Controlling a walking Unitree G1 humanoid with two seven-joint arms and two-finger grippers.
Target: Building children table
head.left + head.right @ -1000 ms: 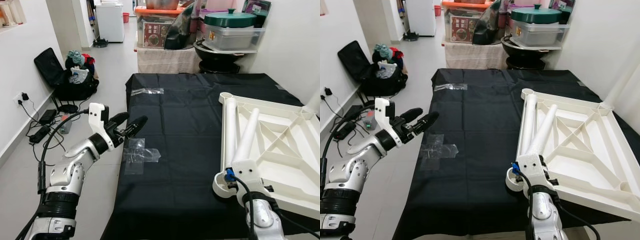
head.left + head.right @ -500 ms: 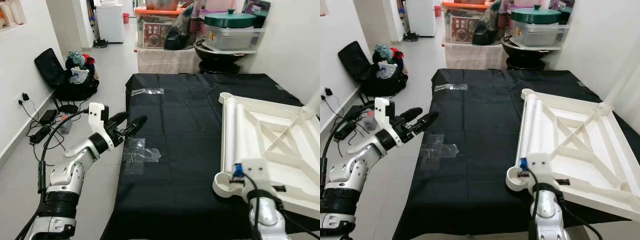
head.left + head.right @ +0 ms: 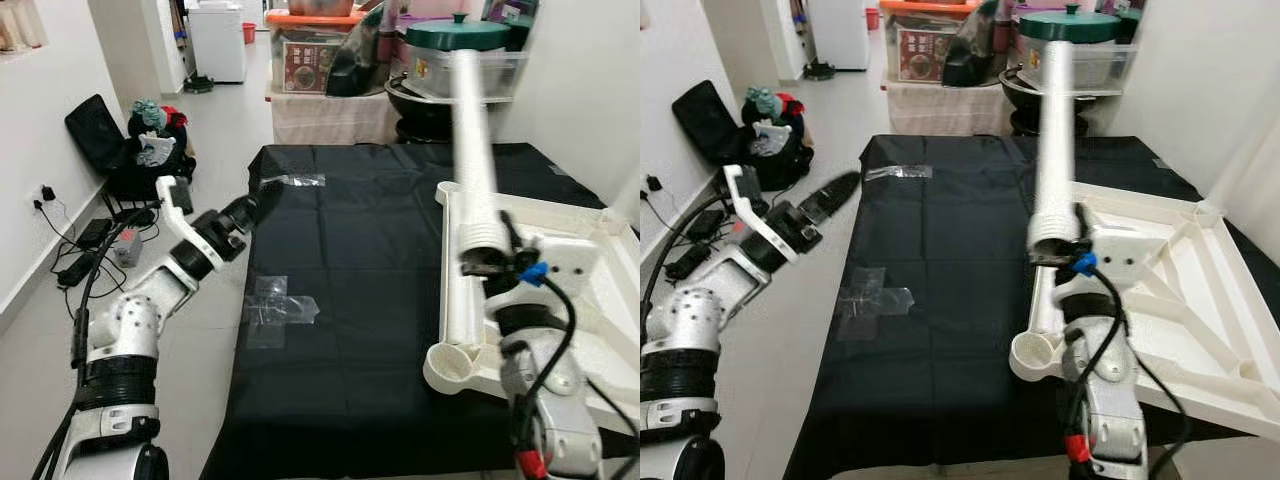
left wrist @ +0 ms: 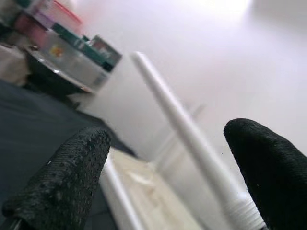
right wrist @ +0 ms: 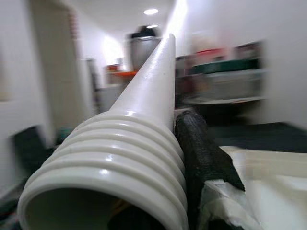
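Right pincer clamps upright white table leg.

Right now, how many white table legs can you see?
2. One leg is held raised by the right gripper at its threaded end; another leg lies along the upturned tabletop's left edge. Others may be hidden.

The long white plastic table leg is smooth and slightly glossy, ridged with screw threads at the end gripped in the right hand. Beside that hand, the white moulded plastic tabletop looks satiny. Under it, the black cloth-covered worktop is matt, patched with shiny clear tape. The left hand has rough, pebbled black fingers.
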